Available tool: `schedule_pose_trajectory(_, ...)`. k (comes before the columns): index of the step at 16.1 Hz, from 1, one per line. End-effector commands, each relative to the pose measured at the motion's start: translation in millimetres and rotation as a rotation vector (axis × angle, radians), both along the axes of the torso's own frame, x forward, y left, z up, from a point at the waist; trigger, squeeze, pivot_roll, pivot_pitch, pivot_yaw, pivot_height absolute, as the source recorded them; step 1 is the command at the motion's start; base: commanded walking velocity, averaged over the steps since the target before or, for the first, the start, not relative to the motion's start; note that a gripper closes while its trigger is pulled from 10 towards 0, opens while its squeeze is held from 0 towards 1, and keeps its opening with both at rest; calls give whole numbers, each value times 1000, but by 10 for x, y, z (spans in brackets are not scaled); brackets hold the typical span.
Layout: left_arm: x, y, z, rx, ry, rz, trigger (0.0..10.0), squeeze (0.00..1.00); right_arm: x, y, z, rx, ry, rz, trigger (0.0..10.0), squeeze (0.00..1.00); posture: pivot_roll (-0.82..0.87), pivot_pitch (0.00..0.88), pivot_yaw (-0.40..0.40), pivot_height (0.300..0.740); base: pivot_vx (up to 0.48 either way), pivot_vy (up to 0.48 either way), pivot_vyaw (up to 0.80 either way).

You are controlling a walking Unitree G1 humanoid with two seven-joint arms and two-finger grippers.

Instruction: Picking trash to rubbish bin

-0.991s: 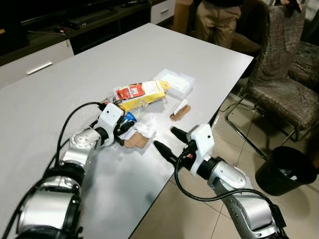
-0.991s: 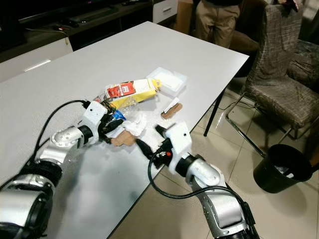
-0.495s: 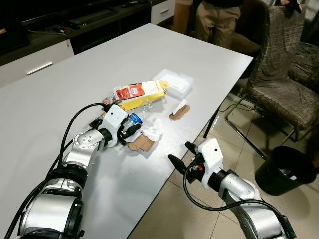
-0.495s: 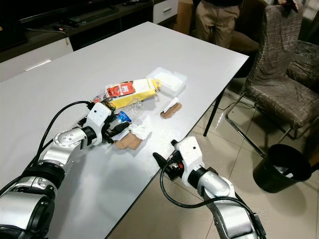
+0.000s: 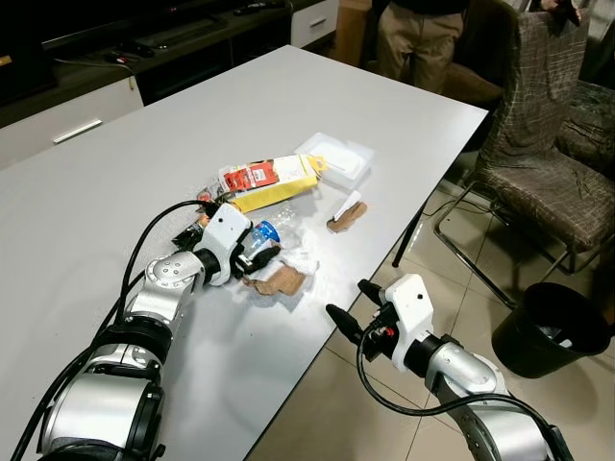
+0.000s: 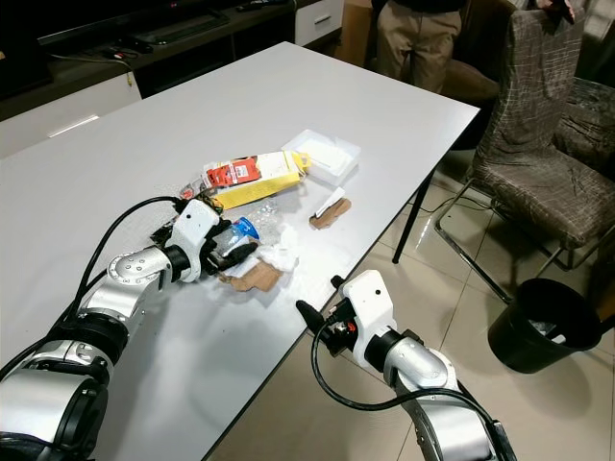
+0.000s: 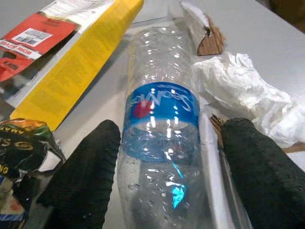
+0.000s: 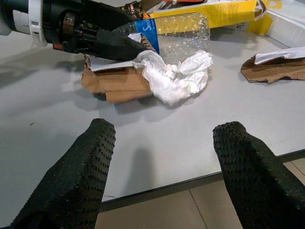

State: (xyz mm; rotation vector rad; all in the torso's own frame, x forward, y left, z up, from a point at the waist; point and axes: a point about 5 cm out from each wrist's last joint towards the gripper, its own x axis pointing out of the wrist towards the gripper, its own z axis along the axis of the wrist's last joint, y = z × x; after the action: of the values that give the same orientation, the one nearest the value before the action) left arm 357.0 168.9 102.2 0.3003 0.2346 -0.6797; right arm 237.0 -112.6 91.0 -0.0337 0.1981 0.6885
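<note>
Left gripper (image 7: 162, 191) spread around clear plastic bottle (image 7: 162, 129) lying on white table (image 5: 115, 182) beside crumpled tissue (image 5: 298, 261) and brown cardboard (image 5: 277, 283) — right gripper (image 5: 348, 305) spread, off the table edge; black bin (image 5: 550, 328) on floor, well apart

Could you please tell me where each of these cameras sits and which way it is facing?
Left and right eye views: on the head, looking down over the white table at the trash and the black bin; both arms show.
Left wrist view: along the left gripper, its fingers either side of the plastic bottle.
Right wrist view: from off the table edge, between the right gripper fingers.
Both wrist views share the bottle and the white tissue.
</note>
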Motion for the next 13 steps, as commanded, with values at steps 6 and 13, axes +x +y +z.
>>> schedule_pose_trajectory(6, 192, -70, 291, -60, -78, 71, 10000, 1000, -27, -37, 58, 6, -18, 5, 10000, 0, -161, 0, -9, 740, 0, 0, 0)
schedule_pose_trajectory(13, 235, -108, 223, 22, -56, 159, 10000, 0, -48, -53, 70, 0, -20, -9, 10000, 0, -191, 0, 7, 740, 0, 0, 0)
